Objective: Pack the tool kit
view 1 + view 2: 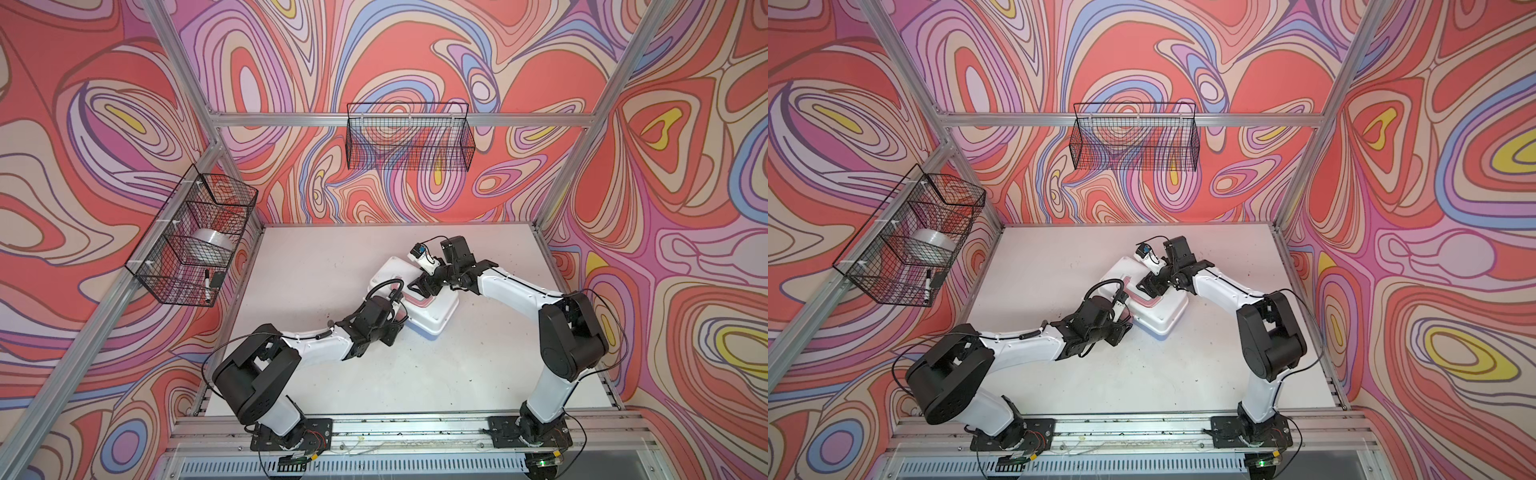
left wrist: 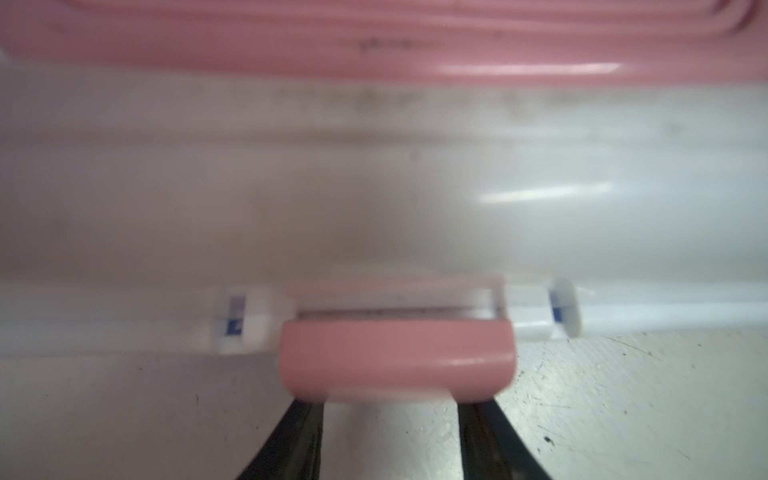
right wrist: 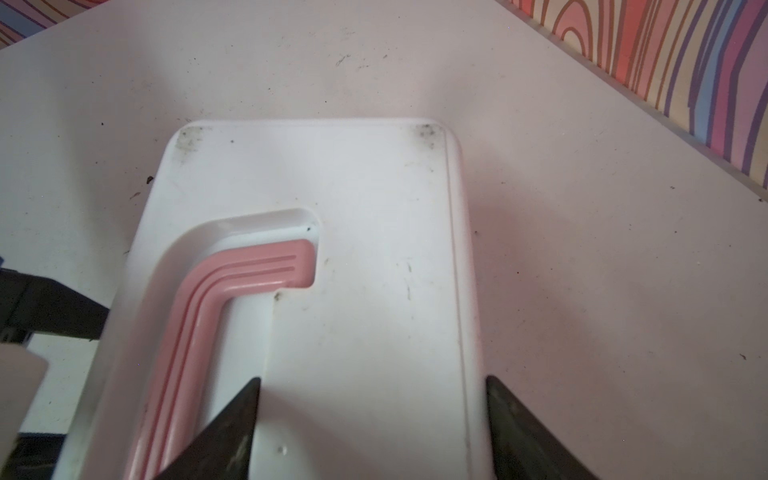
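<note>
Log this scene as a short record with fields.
tool kit: closed, on the table
left gripper: open, at the pink latch
right gripper: closed on the white lid beside the pink handle
side basket: tape roll, marker

Swirling red, pink and lilac walls (image 1: 415, 41) surround a scuffed white tabletop (image 1: 415, 374) inside an aluminium frame (image 1: 291, 119). A black wire basket (image 1: 409, 137) hangs on the back rail. A second wire basket (image 1: 191, 237), at left, holds a roll of clear tape (image 1: 212, 245) and a marker (image 1: 206, 284).
</note>
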Available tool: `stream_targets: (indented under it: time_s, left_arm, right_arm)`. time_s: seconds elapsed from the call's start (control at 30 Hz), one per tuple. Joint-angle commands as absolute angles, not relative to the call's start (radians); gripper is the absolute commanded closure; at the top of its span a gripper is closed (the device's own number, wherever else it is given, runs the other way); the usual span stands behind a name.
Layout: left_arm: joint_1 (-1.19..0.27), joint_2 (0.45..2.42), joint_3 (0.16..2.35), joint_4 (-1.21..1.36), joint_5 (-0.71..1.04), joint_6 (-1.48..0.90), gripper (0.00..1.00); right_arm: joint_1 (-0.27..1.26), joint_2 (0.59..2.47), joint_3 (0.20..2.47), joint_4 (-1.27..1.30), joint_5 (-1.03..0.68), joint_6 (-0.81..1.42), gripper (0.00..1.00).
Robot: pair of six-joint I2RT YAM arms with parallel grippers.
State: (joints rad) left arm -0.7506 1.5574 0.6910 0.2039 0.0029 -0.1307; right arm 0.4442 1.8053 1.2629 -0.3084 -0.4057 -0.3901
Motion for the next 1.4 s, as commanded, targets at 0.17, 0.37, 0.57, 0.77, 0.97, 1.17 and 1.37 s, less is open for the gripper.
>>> stream_targets:
  time_s: [0.17,0.37,0.57,0.77,0.97,1.17,1.37]
  left_arm:
    - [-0.721,1.532,0.796,0.305,0.021,-0.115,0.63]
    - [-0.718,1.555,0.823,0.284,0.031,-0.111,0.63]
    - [-0.715,1.582,0.843,0.289,0.034,-0.109,0.63]
    - [-0.711,1.602,0.84,0.322,0.034,-0.109,0.64]
    - [-0.705,1.612,0.844,0.344,0.038,-0.105,0.65]
    - [-0.699,1.627,0.839,0.369,0.039,-0.103,0.65]
    - [-0.692,1.644,0.824,0.421,0.04,-0.092,0.65]
  right_arm:
    - [0.482,1.944,1.155,-0.564,-0.321,-0.425,0.29]
    - [0.482,1.945,1.152,-0.564,-0.321,-0.425,0.28]
    - [0.483,1.942,1.149,-0.569,-0.322,-0.423,0.3]
    - [0.482,1.942,1.149,-0.573,-0.329,-0.42,0.3]
    - [0.483,1.935,1.139,-0.572,-0.33,-0.41,0.31]
    - [0.487,1.929,1.132,-0.574,-0.328,-0.406,0.31]
    - [0.493,1.936,1.129,-0.573,-0.337,-0.404,0.32]
